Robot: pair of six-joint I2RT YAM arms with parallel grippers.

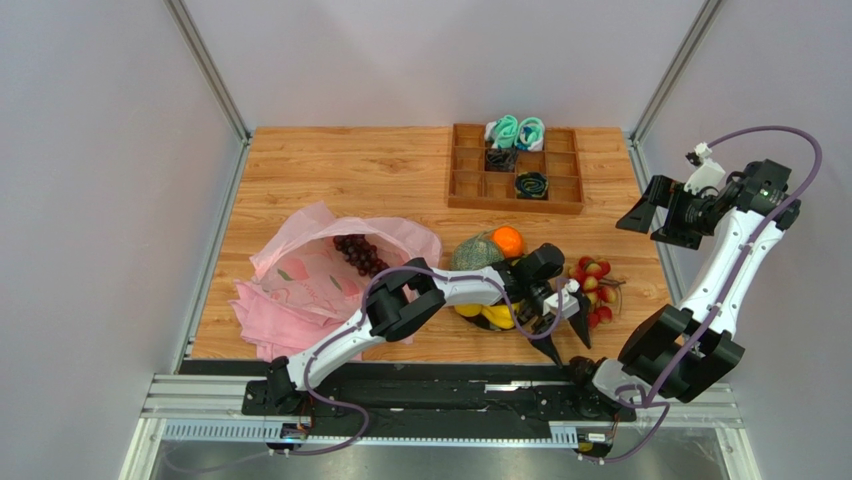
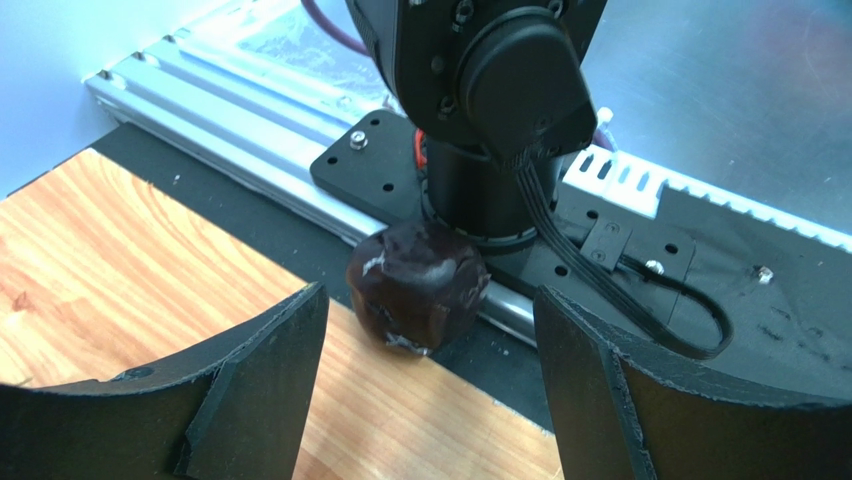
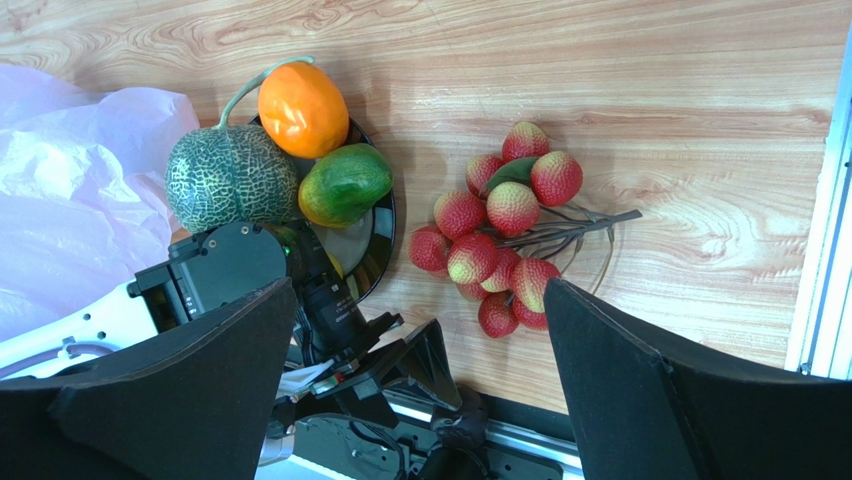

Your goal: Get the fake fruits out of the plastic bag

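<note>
At three o'clock of the bag [image 1: 320,270], melon [image 1: 477,252], orange [image 1: 507,241] and berries [image 1: 592,285] lie out; grapes [image 1: 360,254] wait in its mouth; left gripper [image 2: 428,300] and right gripper [image 3: 417,290] gape empty.

You worked at a light wood-grain worktop [image 1: 350,170], its boards running side to side, evenly lit with only soft shadows. Plain pale grey walls closed it in: a left wall [image 1: 100,200], a back wall [image 1: 440,60] and a right wall [image 1: 790,80]. An aluminium left post [image 1: 208,70] and right post [image 1: 672,70] rose from the worktop's far corners. Along the near edge lay a black strip [image 1: 450,372], then a ribbed metal rail [image 1: 200,405], and beyond that a dull, brushed metal sheet [image 1: 450,455].
</note>
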